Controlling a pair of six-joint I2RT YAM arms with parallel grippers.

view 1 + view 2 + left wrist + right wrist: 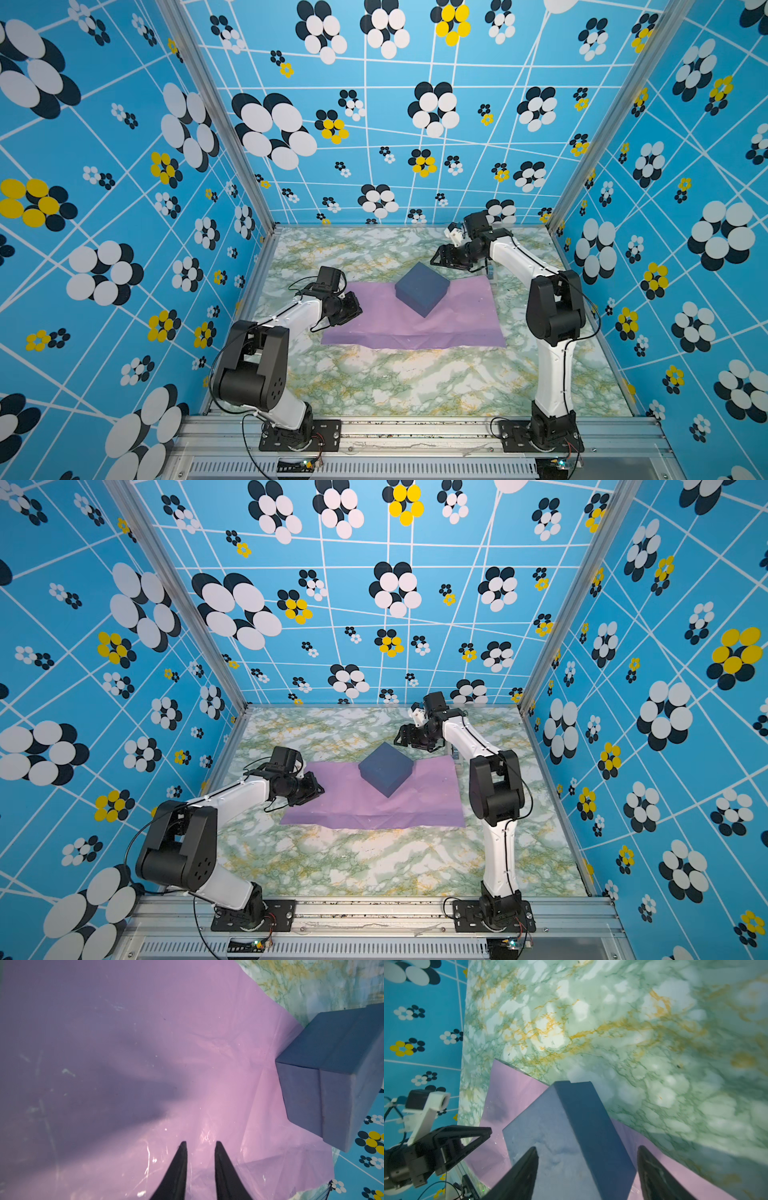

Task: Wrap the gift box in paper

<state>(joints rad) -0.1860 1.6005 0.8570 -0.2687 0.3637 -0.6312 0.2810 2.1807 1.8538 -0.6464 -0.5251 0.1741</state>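
In both top views the paper lies on the table at mid-frame. The box sits on the paper's rear half, turned cornerwise, its far corner reaching past the paper's rear edge. The left gripper is over the paper's left edge. The right gripper is to the upper right of the box, behind the paper.

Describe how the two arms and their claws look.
Both the left arm and right arm have glossy white shells between bulky black joints, with thin black cables running along them and black base plates. The left claw and right claw each have two slim, tapering black fingers.
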